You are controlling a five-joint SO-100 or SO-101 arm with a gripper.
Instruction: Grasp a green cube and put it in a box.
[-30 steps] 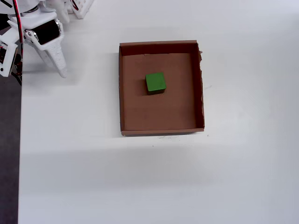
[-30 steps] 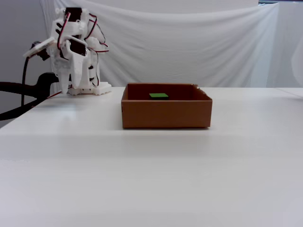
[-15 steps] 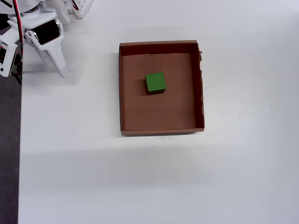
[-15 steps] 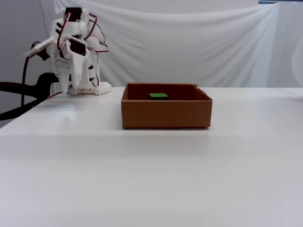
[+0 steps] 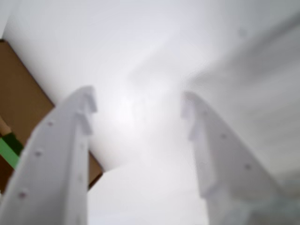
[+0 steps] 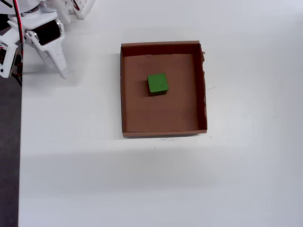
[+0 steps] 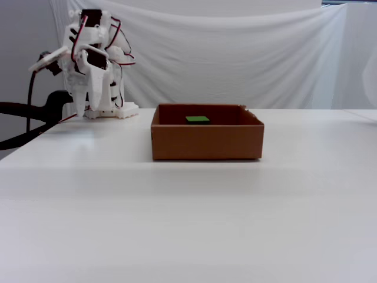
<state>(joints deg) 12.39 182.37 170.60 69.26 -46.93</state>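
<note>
**Gripper parted and empty, cube resting in box**

Gripper (image 5: pixel 136 112) fingers stand spread apart in the wrist view, with nothing between them but blurred white table (image 5: pixel 140 56). At the left edge, a corner of the box (image 5: pixel 21 89) and a sliver of the green cube (image 5: pixel 8 151) show.

From overhead, the gripper (image 6: pixel 59 68) hangs at the upper left, well apart from the box (image 6: pixel 124 94). The green cube (image 6: pixel 157 83) lies on the box floor, slightly above centre, clear of every wall.

The fixed view shows the arm (image 7: pixel 91 71) folded at the far left; only the cube's top (image 7: pixel 197 119) peeks over the box (image 7: pixel 206 141) rim.
</note>
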